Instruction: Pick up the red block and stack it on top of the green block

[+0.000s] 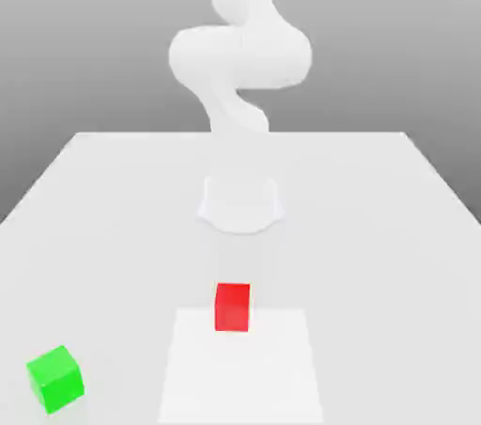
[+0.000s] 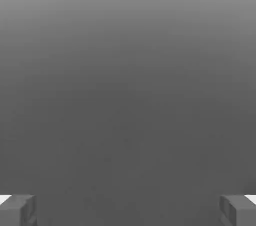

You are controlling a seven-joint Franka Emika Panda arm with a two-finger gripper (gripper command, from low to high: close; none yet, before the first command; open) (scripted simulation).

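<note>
The red block [image 1: 233, 307] rests on the white table [image 1: 376, 226], near the front and about the middle of the exterior view. The green block [image 1: 54, 379] sits apart from it, at the front on the exterior view's left. The white arm [image 1: 240, 56] rises from its base [image 1: 240, 202] behind the red block and leaves the picture at the top; I cannot make out the hand there. In the hand view my gripper [image 2: 128, 210] is open: its two fingertips [image 2: 17, 210] stand far apart with nothing between them. That view shows only plain grey and neither block.
A paler rectangular patch [image 1: 240, 367] lies on the table just in front of and under the red block. The table's far edge runs behind the arm's base, with a grey backdrop beyond.
</note>
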